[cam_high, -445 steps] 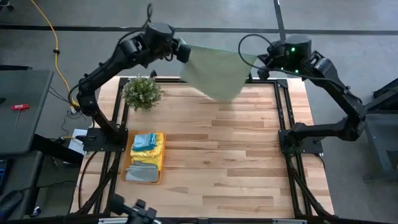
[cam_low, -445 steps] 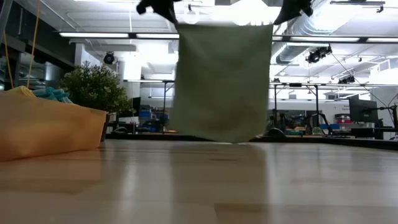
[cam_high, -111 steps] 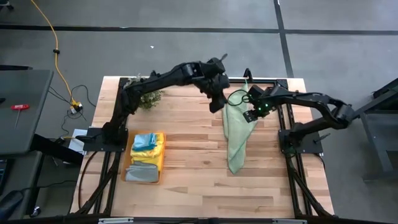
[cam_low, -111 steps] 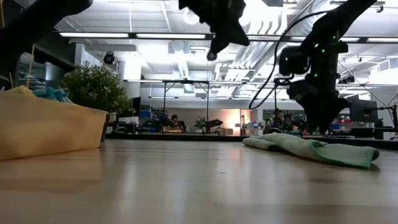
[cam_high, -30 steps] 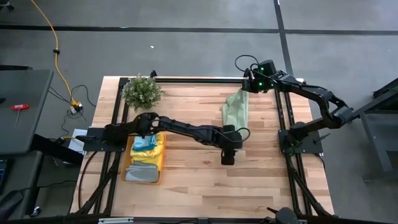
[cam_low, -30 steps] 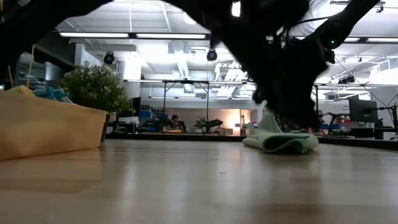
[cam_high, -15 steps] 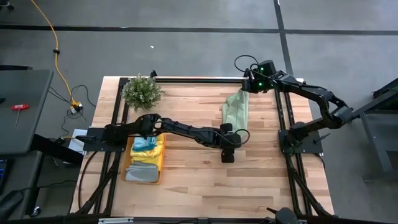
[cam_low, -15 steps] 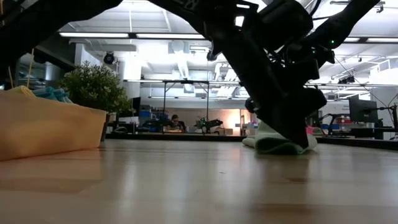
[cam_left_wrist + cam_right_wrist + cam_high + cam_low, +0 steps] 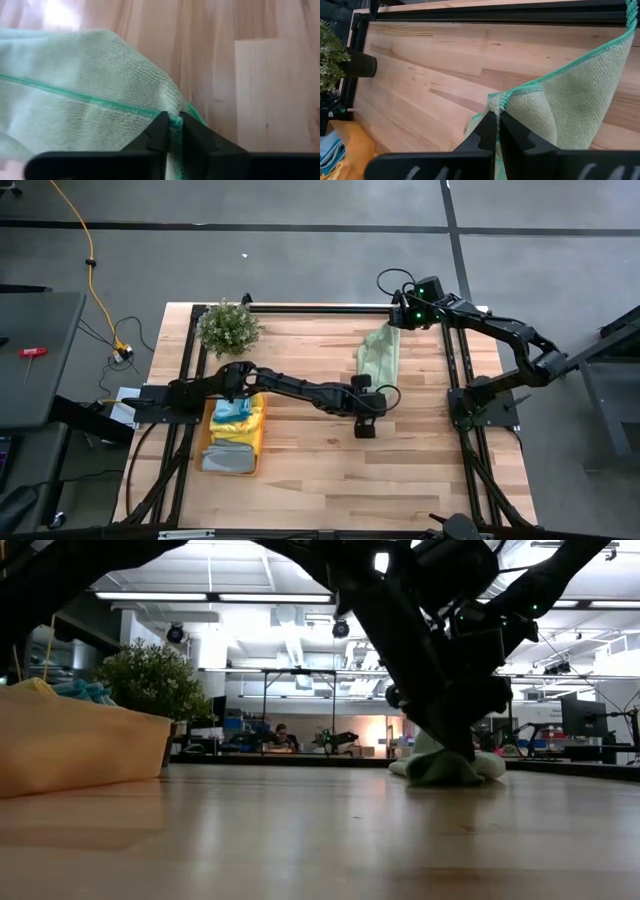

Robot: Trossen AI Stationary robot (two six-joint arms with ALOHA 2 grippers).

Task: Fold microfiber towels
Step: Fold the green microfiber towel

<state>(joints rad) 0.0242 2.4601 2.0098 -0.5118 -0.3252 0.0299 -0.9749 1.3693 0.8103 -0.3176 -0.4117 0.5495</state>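
A pale green towel (image 9: 380, 356) with a teal hem lies bunched in a narrow strip at the table's far right. It also shows in the low view (image 9: 445, 768). My right gripper (image 9: 399, 321) is shut on the towel's far end. My left gripper (image 9: 366, 420) reaches in from the left and is shut on the towel's near end. In the low view it comes down onto the heap (image 9: 450, 748). Yellow, blue and grey towels (image 9: 236, 412) lie stacked on the orange tray (image 9: 258, 442). My left gripper pinches the towel's teal hem (image 9: 176, 120) between its two fingers, at a folded corner, from above. The towel lies on the table around the fingers. In the high view the arm hides the place of contact. My right gripper pinches the towel's teal-hemmed edge (image 9: 496, 104) between its two fingers, where the cloth folds over. This far end is raised off the table. The cloth slopes slack from the fingers down to the part lying on the wood.
A small green plant (image 9: 228, 328) stands at the far left corner. The orange tray sits at the near left and shows as a wall in the low view (image 9: 70, 750). Black frame rails (image 9: 320, 310) edge the table. Bare wood (image 9: 330, 470) lies across the middle and near side.
My left gripper has shifted a little toward the table's far edge, at the towel's near end. The near end of the towel heap has bunched slightly in the low view. The towel's far end has stayed in place.
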